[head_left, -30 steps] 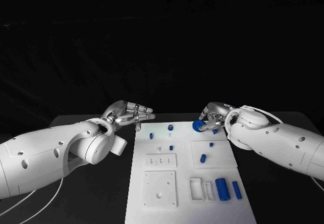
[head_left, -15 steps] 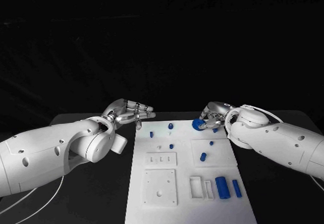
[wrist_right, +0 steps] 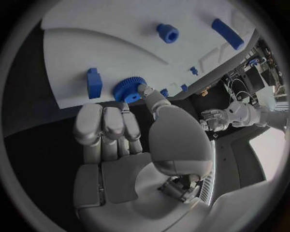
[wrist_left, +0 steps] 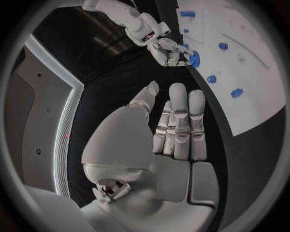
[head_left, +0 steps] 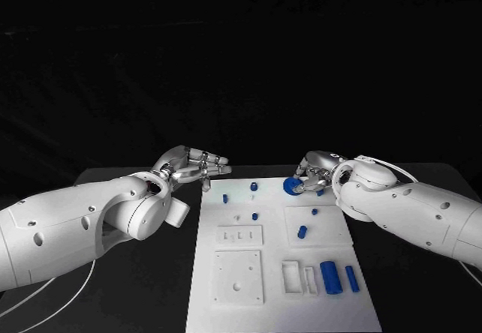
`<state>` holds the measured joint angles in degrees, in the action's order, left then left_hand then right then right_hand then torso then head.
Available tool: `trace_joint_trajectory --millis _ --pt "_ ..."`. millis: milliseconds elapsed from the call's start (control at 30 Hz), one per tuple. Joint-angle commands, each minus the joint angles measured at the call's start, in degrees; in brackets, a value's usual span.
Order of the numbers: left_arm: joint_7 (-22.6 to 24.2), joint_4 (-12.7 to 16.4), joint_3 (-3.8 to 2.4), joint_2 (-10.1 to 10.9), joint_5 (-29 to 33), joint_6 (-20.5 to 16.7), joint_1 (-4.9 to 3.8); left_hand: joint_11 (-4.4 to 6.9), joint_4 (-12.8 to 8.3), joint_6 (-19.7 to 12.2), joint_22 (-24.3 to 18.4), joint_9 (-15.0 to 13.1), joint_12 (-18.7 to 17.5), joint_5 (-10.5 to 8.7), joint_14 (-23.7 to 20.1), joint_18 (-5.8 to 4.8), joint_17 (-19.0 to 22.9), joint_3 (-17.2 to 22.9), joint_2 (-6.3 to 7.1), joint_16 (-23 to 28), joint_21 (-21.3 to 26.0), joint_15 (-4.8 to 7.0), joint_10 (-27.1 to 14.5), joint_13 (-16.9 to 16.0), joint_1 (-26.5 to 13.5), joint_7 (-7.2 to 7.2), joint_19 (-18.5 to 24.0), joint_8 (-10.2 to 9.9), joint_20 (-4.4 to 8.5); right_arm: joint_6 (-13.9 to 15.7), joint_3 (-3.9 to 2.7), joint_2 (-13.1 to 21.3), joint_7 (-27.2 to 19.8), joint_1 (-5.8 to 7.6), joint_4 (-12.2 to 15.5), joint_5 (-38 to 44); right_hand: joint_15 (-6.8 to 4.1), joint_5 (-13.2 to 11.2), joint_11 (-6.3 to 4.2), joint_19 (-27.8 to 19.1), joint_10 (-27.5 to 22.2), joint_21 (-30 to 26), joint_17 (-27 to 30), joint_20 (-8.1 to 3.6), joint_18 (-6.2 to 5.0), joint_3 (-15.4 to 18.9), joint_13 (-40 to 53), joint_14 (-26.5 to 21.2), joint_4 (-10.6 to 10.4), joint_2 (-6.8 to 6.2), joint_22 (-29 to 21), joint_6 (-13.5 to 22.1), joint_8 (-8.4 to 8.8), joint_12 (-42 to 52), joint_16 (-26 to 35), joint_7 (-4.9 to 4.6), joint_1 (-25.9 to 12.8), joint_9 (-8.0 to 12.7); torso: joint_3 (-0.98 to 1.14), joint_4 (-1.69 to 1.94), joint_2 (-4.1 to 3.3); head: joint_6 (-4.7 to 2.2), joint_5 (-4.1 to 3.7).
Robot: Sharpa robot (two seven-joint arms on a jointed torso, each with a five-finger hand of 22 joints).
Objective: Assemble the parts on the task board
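Seen from the head camera: a white task board [head_left: 279,285] lying lengthwise in the middle of a black table [head_left: 139,292], with a white arm reaching in from each side toward its far end. Right hand [head_left: 313,175] at the far right corner of the board, thumb and fingers closed around a small blue toothed gear [head_left: 293,186], gripped just above or against the board surface, contact with the board not clear. From the right wrist camera, the same gear [wrist_right: 128,89] pinched at the thumb tip, a blue block [wrist_right: 92,82] just beside it near the board edge. Left hand [head_left: 192,167] poised over the table just off the far left corner of the board, holding nothing, fingers extended side by side and slightly bent, thumb apart from them; in the left wrist camera, fingers [wrist_left: 181,121] straight and pressed together, empty palm facing outward. On the board, small blue pieces scattered: a blue peg [head_left: 225,199] and a blue oval piece [head_left: 251,188] near the far left, a blue pin [head_left: 302,233] on a raised square plate at mid right, and a larger blue cylinder [head_left: 330,279] beside a blue bar [head_left: 352,281] near the front right, next to white slotted holders [head_left: 293,278].
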<state>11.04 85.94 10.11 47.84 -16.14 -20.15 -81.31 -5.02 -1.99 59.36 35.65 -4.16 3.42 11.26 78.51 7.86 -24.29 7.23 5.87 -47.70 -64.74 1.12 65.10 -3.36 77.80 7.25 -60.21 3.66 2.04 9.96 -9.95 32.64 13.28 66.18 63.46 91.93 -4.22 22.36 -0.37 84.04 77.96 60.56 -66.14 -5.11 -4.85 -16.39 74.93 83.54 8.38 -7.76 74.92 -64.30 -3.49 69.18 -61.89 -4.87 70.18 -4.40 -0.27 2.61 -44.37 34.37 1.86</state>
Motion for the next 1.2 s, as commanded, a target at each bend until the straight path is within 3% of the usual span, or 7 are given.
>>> trace_joint_trajectory --millis 33,100,167,200,533,933,1200 --pt "0.51 -0.01 -0.02 -0.14 0.25 0.85 -0.09 -0.01 0.06 -0.15 -0.07 -0.01 0.03 0.21 0.28 0.89 -0.03 0.35 -0.51 -0.2 -0.1 -0.13 -0.22 -0.09 0.08 -0.19 0.27 -0.03 -0.09 0.36 0.35 -0.02 1.32 -0.56 0.44 3.82 -0.43 -0.11 -0.58 2.85 0.12 0.18 0.01 -0.6 0.14 -0.31 2.06 0.07 -0.05 -0.08 7.6 -1.09 -0.13 -0.27 0.14 0.27 -0.44 -0.16 -0.03 0.03 0.02 0.06 -0.06" --pt "0.49 -0.02 -0.02 -0.13 0.25 0.87 -0.09 -0.01 0.04 -0.17 -0.11 0.0 0.04 0.21 0.28 0.89 -0.02 0.38 -0.56 -0.2 -0.13 -0.13 -0.24 -0.09 0.08 -0.19 0.29 -0.03 -0.09 1.94 0.37 0.1 1.69 -0.63 1.01 4.63 -0.5 -0.79 -0.67 2.89 0.23 0.2 -0.01 -0.7 0.23 -1.13 2.12 0.1 -0.01 -0.04 7.61 -1.42 -0.12 -0.23 0.18 0.38 -0.48 -0.21 -0.04 0.03 0.03 0.1 -0.02" --pt "0.46 -0.05 -0.01 -0.11 0.25 0.87 -0.08 -0.02 0.02 -0.18 -0.16 0.0 0.04 0.21 0.26 0.89 0.0 0.43 -0.62 -0.21 -0.16 -0.13 -0.26 -0.09 0.07 -0.19 0.32 -0.04 -0.09 4.17 0.38 0.3 2.03 -0.76 1.93 5.36 -0.53 -6.42 -0.69 2.96 0.4 0.3 -0.09 -0.78 0.26 -1.82 2.19 0.15 -0.55 0.31 7.63 -1.51 -0.12 -0.13 0.11 0.47 -0.58 -0.22 0.01 0.02 0.03 0.12 0.05" --pt "0.45 -0.05 -0.01 -0.09 0.25 0.86 -0.08 -0.02 0.02 -0.18 -0.16 0.0 0.04 0.21 0.26 0.89 0.0 0.43 -0.62 -0.21 -0.16 -0.13 -0.26 -0.09 0.07 -0.19 0.32 -0.04 -0.09 5.02 0.38 0.41 2.15 -0.81 2.38 5.67 -0.56 -7.26 -0.71 3.04 0.57 0.46 -0.14 -0.81 0.26 -2.51 2.27 0.18 -0.96 0.11 7.66 -1.74 -0.09 0.01 0.03 0.54 -0.56 -0.28 0.01 0.01 0.04 0.13 0.08" --pt "0.48 -0.36 0.0 0.09 0.25 0.74 -0.08 -0.02 0.02 -0.18 -0.16 0.0 0.04 0.21 0.26 0.89 0.0 0.43 -0.62 -0.21 -0.16 -0.13 -0.26 -0.09 0.07 -0.19 0.32 -0.04 -0.09 10.8 0.37 2.15 2.73 -1.07 9.29 7.96 -0.65 -6.18 -0.83 3.12 1.14 0.83 -0.13 -0.88 0.33 -4.27 2.89 0.21 -1.61 -0.87 7.75 -2.26 -0.13 0.77 0.01 0.66 -0.31 -0.37 0.04 -0.08 0.07 0.11 0.24" --pt "0.48 -0.47 0.0 0.14 0.25 0.62 -0.09 -0.02 0.02 -0.18 -0.16 0.0 0.04 0.21 0.26 0.89 0.0 0.43 -0.62 -0.21 -0.16 -0.13 -0.26 -0.09 0.07 -0.19 0.32 -0.04 -0.09 11.36 0.47 1.1 2.87 -1.09 13.76 10.36 -0.63 -6.24 -0.79 3.11 1.16 0.92 -0.07 -0.86 0.38 -4.73 2.92 0.2 -1.78 -1.16 7.77 -2.15 -0.1 0.66 0.05 0.61 -0.31 -0.24 0.0 0.0 -0.06 -0.21 0.0" --pt "0.47 -0.48 0.0 0.06 0.24 0.67 -0.09 -0.02 0.02 -0.18 -0.16 0.0 0.04 0.21 0.26 0.89 0.0 0.43 -0.62 -0.21 -0.16 -0.13 -0.26 -0.09 0.07 -0.19 0.32 -0.04 -0.09 10.45 2.2 -1.42 2.7 -1.11 13.16 10.91 -0.64 -6.1 -0.76 3.11 1.2 0.91 -0.1 -0.88 0.38 -4.87 2.98 0.21 -1.87 -1.18 7.77 -2.18 -0.13 0.71 0.01 0.63 -0.3 -0.19 -0.02 0.13 -0.11 -0.21 0.13"
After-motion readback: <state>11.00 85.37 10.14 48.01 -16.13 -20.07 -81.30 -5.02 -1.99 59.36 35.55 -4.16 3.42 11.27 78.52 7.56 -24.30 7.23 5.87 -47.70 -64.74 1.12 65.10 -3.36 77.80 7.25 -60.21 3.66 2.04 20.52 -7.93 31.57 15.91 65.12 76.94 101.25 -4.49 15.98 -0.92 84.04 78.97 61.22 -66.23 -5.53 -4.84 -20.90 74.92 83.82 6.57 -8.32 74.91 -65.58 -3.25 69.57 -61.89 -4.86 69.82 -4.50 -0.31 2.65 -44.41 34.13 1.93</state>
